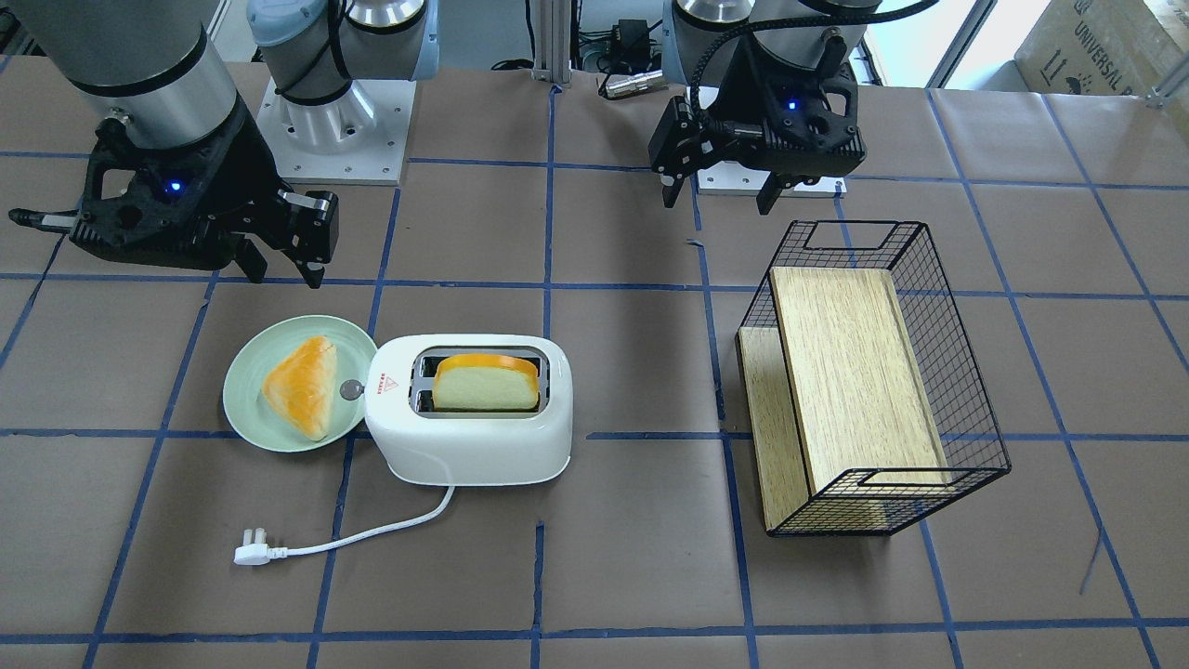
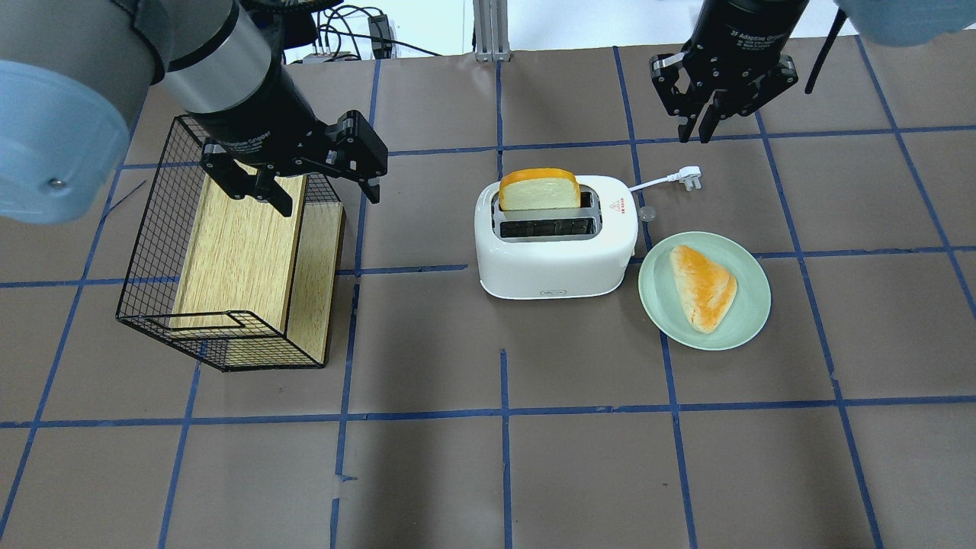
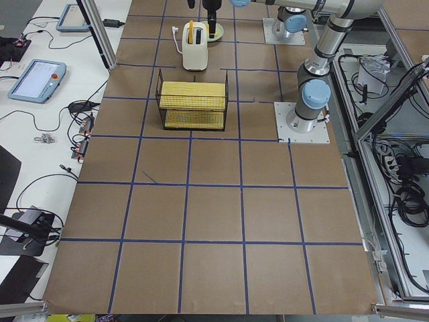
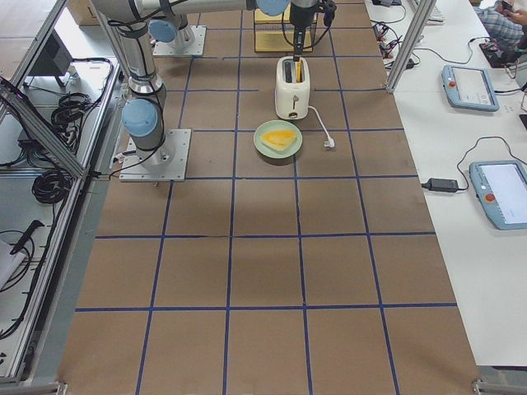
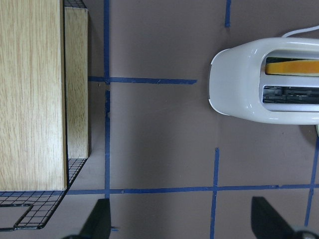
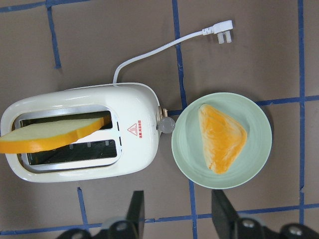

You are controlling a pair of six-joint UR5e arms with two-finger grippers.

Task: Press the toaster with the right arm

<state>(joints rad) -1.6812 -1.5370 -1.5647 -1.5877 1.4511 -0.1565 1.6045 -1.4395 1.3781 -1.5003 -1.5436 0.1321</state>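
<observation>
Overhead and front-facing cameras oppose each other; both wrist cameras look straight down, sharing the glossy white two-slot toaster (image 5: 234, 79).

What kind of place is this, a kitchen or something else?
Probably a robotics lab, not a kitchen: the left arm and right arm are mounted on a tape-gridded table, with teach pendants on a side bench.
</observation>
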